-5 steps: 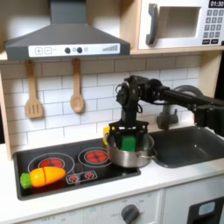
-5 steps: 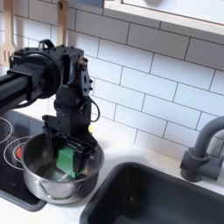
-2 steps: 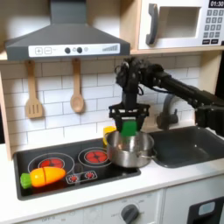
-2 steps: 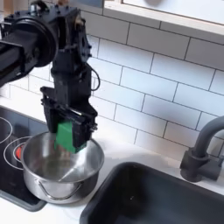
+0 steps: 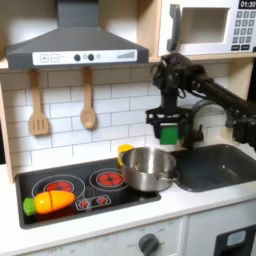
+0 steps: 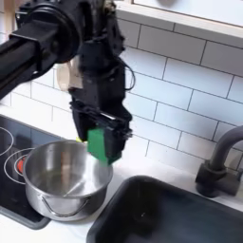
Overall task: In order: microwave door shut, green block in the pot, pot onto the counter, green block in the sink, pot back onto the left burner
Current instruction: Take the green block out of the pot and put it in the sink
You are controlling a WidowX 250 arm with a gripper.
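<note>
My gripper [image 5: 170,133] [image 6: 102,144] hangs in the air, shut on the green block [image 5: 170,134] [image 6: 98,144]. It holds the block up between the pot and the sink in both exterior views. The shiny steel pot [image 5: 149,168] [image 6: 63,177] stands below and to the first exterior view's left of the block, half on the white counter [image 5: 190,198], half over the cooktop's right edge. The dark grey sink [image 5: 218,166] [image 6: 176,213] lies to the right of the pot. The microwave door [image 5: 200,27] at the top is shut. The left burner [image 5: 60,186] has no pot on it.
A yellow block [image 5: 123,153] sits behind the pot. An orange carrot toy [image 5: 50,202] lies at the cooktop's front left. The dark faucet [image 5: 196,128] [image 6: 220,159] rises behind the sink. A spatula [image 5: 38,105] and a spoon [image 5: 88,100] hang on the tiled wall.
The gripper has lifted the green block out of the pot and carried it up and toward the sink, to the right in both exterior views. The pot has stayed put.
</note>
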